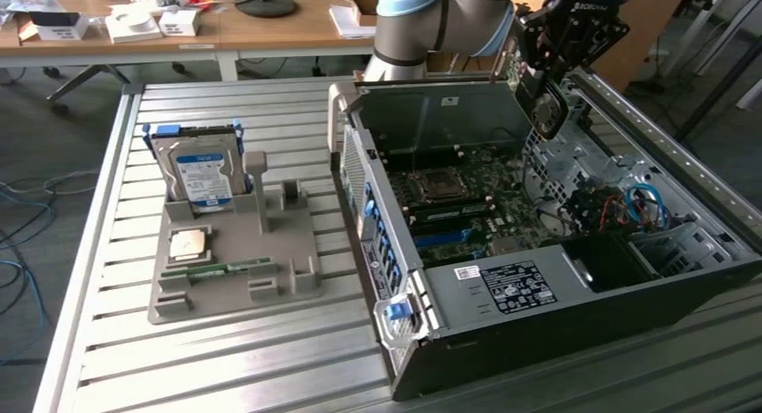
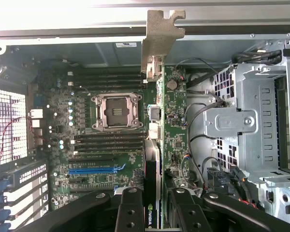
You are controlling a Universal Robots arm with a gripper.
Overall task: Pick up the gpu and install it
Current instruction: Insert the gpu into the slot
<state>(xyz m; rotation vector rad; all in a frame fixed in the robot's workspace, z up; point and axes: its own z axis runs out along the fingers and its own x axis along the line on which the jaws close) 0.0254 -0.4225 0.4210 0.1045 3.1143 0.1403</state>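
The gpu (image 2: 152, 159) is a thin flat card seen edge-on in the wrist view, with a dark board and a pale, matte metal bracket (image 2: 162, 34) with a notched tab at the end away from the gripper. It is held above the open computer case (image 1: 536, 297), over the far right part of the motherboard (image 1: 459, 208) in the exterior view. The black gripper (image 2: 154, 215) grasps the card, with its fingers (image 2: 130, 212) clamped on both faces. Below lie the square metal CPU socket (image 2: 113, 111) and a blue expansion slot (image 2: 94, 170). On the exterior view's left, a grey moulded holder (image 1: 238, 279) on the slatted aluminium table (image 1: 238, 359) carries an upright hard drive (image 1: 202, 172) and a narrow green memory stick (image 1: 220, 270)
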